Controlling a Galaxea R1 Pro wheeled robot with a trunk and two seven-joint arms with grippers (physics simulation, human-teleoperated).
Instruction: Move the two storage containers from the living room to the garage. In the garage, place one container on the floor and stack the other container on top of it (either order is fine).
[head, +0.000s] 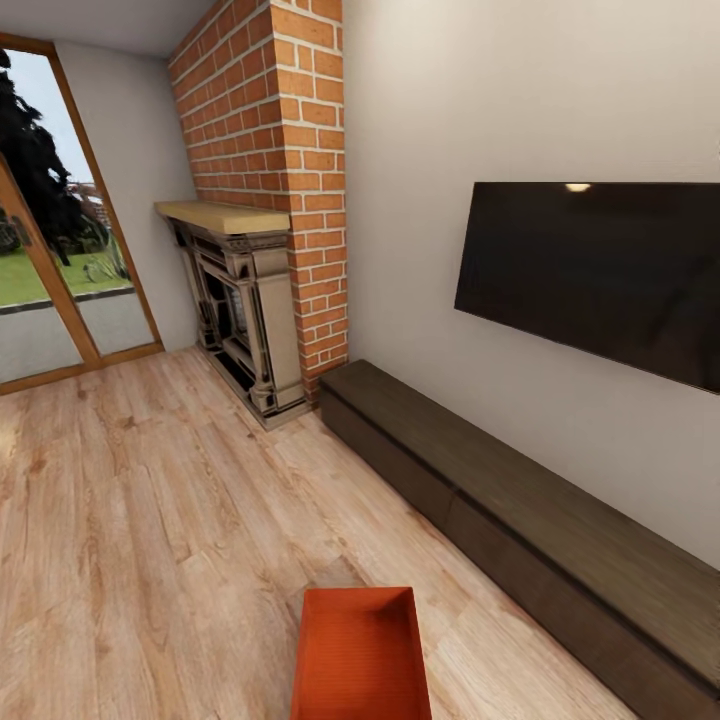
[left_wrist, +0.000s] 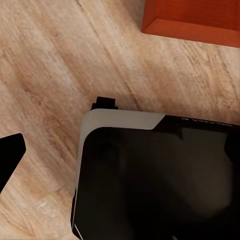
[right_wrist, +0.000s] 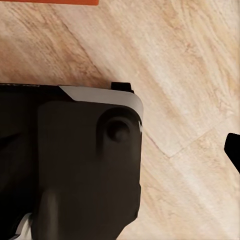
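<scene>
An orange-red storage container (head: 362, 655) sits open-topped on the light wood plank floor (head: 150, 530) of the living room, near the camera, with the brick chimney (head: 285, 150) and fireplace (head: 240, 310) far left, the TV (head: 600, 270) right; both pincers' states cannot be told.

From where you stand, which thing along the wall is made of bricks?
The chimney, red brick above the fireplace. The TV is flat black and the low cabinet is dark wood.
</scene>
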